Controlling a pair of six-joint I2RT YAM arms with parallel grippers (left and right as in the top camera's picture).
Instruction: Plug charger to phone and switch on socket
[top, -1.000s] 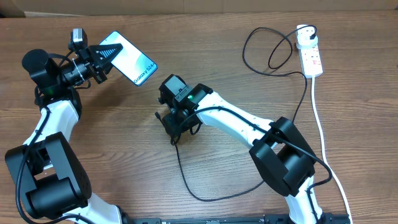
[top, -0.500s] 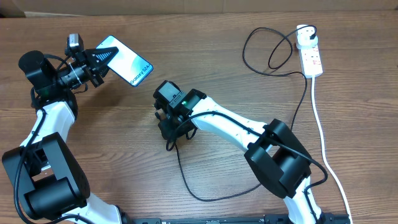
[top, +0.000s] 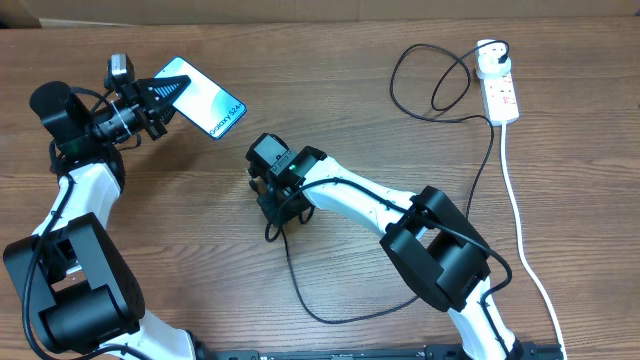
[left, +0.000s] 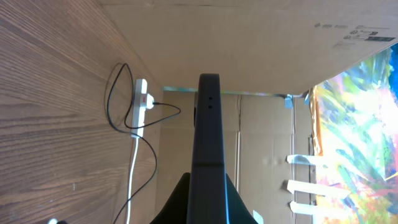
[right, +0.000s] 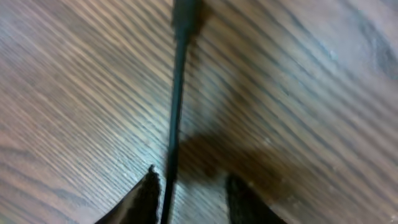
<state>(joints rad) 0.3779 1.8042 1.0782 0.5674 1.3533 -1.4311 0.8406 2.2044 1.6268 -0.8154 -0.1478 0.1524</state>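
The phone (top: 208, 100), its screen glowing blue-teal, is held face-up above the table's left side with my left gripper (top: 163, 97) shut on it. From the left wrist, the phone (left: 208, 137) rises as a dark bar out of the gripper (left: 208, 214). My right gripper (top: 274, 218) is low over the table centre, its jaws apart astride the charger cable (right: 177, 93). The cable runs close to the left finger (right: 146, 199), with a gap to the right one. The charger's black cable (top: 300, 295) loops back to the white plug (top: 488, 62) in the socket (top: 503, 98).
The socket's thick white cord (top: 520, 230) trails down the table's right side. A loop of black cable (top: 430, 85) lies left of the power strip. A cardboard wall (top: 320, 8) borders the far edge. In the left wrist view the socket (left: 140, 106) shows far off.
The left gripper held the phone almost still. The right arm came down a little towards the cable, and its jaws have narrowed around it.
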